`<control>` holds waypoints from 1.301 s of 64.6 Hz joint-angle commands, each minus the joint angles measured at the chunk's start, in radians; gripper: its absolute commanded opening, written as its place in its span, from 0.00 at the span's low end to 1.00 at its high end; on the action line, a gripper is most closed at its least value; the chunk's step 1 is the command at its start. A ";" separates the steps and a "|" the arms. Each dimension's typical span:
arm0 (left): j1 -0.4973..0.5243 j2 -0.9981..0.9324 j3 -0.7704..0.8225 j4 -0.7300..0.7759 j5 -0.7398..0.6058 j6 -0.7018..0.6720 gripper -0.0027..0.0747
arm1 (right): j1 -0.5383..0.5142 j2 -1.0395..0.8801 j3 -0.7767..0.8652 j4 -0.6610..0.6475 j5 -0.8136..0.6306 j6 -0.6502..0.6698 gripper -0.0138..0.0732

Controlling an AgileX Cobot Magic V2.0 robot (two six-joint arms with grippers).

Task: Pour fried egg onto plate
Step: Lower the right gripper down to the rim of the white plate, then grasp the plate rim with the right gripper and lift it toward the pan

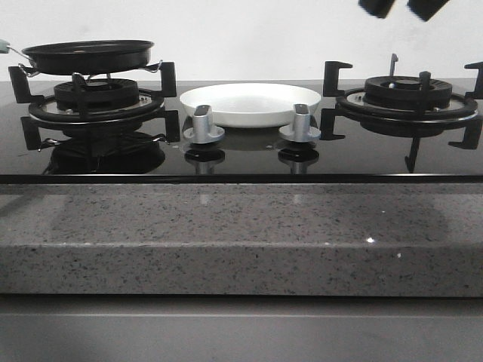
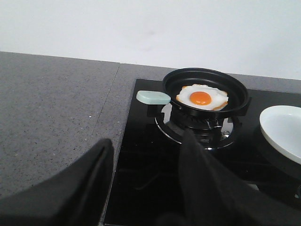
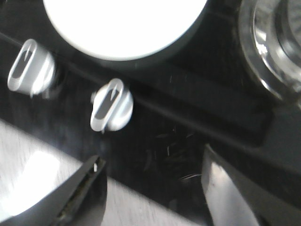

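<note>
The fried egg (image 2: pixel 202 97), white with an orange yolk, lies in a black frying pan (image 2: pixel 205 89) that rests on the left burner (image 1: pixel 96 96). The pan (image 1: pixel 88 56) has a pale green handle (image 2: pixel 153 97). The white plate (image 1: pixel 250 103) stands on the black hob between the two burners, its edge also in the left wrist view (image 2: pixel 283 132) and the right wrist view (image 3: pixel 124 26). My left gripper (image 2: pixel 148 148) hangs open, well short of the handle, with nothing held. My right gripper (image 1: pixel 401 7) is open and empty above the hob front (image 3: pixel 153 165).
Two silver knobs (image 1: pixel 204 123) (image 1: pixel 300 122) stand just in front of the plate. The right burner (image 1: pixel 407 94) has raised black pan supports. A speckled grey counter (image 1: pixel 226 234) runs along the front and lies left of the hob (image 2: pixel 51 113).
</note>
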 commanded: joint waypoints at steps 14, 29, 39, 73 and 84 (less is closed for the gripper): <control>-0.007 0.013 -0.038 0.000 -0.083 -0.002 0.45 | -0.085 0.206 -0.238 0.168 0.036 -0.009 0.69; -0.007 0.013 -0.038 0.000 -0.083 -0.002 0.45 | -0.087 0.372 -0.403 0.166 0.067 -0.007 0.69; -0.007 0.013 -0.038 0.000 -0.083 -0.002 0.45 | -0.088 0.462 -0.513 0.166 0.090 -0.007 0.69; -0.007 0.013 -0.038 0.000 -0.083 -0.002 0.45 | -0.094 0.622 -0.676 0.173 0.136 -0.007 0.57; -0.007 0.013 -0.038 0.000 -0.083 -0.002 0.45 | -0.094 0.622 -0.676 0.173 0.136 -0.007 0.45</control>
